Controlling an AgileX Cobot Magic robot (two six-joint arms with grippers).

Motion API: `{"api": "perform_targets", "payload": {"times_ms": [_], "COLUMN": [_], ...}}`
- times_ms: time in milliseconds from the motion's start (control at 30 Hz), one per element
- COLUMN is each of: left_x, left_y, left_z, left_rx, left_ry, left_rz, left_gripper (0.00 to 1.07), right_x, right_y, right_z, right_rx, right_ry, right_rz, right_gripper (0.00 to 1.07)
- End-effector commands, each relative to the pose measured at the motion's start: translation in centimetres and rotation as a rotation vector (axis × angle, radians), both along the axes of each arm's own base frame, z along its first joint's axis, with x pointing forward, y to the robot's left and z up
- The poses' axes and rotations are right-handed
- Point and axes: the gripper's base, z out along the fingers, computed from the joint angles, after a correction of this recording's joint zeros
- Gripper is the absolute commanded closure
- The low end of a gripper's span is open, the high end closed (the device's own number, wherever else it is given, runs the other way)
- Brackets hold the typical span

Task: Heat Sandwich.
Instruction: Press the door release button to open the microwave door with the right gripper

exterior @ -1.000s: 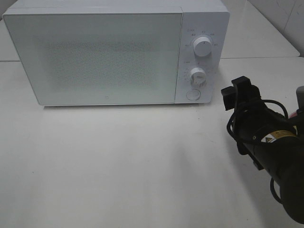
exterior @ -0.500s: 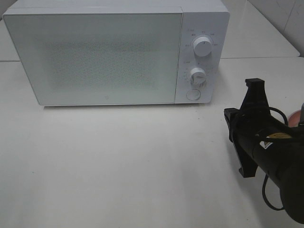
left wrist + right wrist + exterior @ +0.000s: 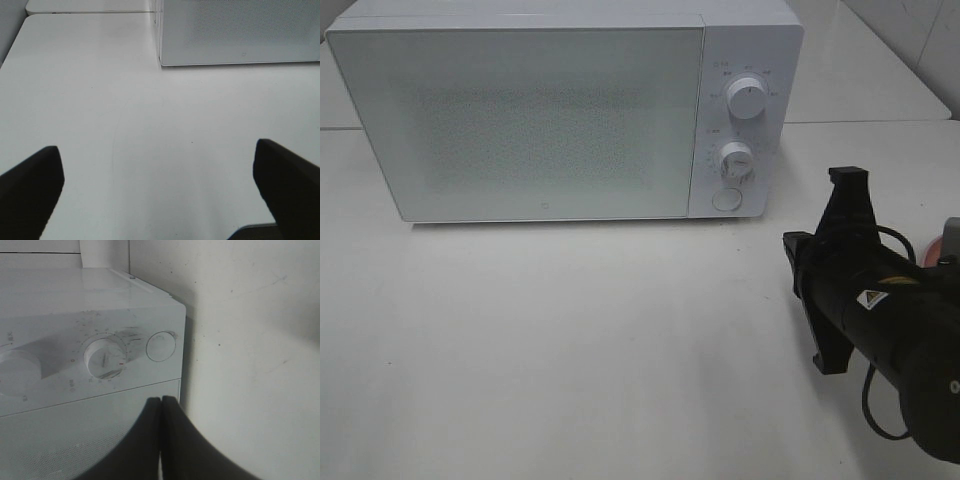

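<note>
Risk sits with our right claw [image 3: 161,400], pressed together and empty: the microwave's [image 3: 540,120] round button [image 3: 160,346] lies just ahead, and a skewed push could slip off. Our left claw [image 3: 155,147] gapes over the table [image 3: 75,75]. We cannot find the sandwich; perhaps the right arm [image 3: 900,320] hides it.

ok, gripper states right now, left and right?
Left gripper: open, holding nothing.
Right gripper: shut, holding nothing.

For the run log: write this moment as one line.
microwave door: shut | right jaws: shut, empty, facing round button | left jaws: open | sandwich: unseen
</note>
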Motion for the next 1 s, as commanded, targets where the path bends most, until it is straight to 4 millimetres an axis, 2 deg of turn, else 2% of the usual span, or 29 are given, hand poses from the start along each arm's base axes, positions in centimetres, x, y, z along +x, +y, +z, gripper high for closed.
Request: {"api": "perform_targets", "payload": {"times_ms": [33,267,367,600,833,1000], "left_x": [-0.3,-0.3,-0.3,-0.3,-0.3,-0.3], "left_y": [0.0,0.0,0.0,0.0,0.0,0.0], "left_z": [-0.1,-0.1,-0.1,-0.1,-0.1,-0.1], "left_rx": [-0.003,-0.003,-0.003,-0.003,-0.003,-0.003], "left_ry": [-0.023,-0.023,-0.023,-0.023,-0.023,-0.023], "left_rz": [0.004,0.004,0.004,0.004,0.004,0.004], "left_gripper": [0.09,0.09,0.09,0.09,0.09,0.09], "right_x": [0.8,2.0,3.4,5.8,8.8,10.5], "right_y": [1.1,2.5,3.0,2.8,1.8,2.1], "right_z": [-0.6,-1.3,-1.7,-2.2,-2.9,-3.1], "right_rx": [-0.003,0.016,0.012,0.010,0.008,0.013], "right_ry": [0.013,0.020,0.023,0.032,0.050,0.048], "right_rz": [0.026,0.029,0.042,0.036,0.001,0.016], "right_gripper": [1.07,1.07,1.07,1.07,1.07,1.07]}}
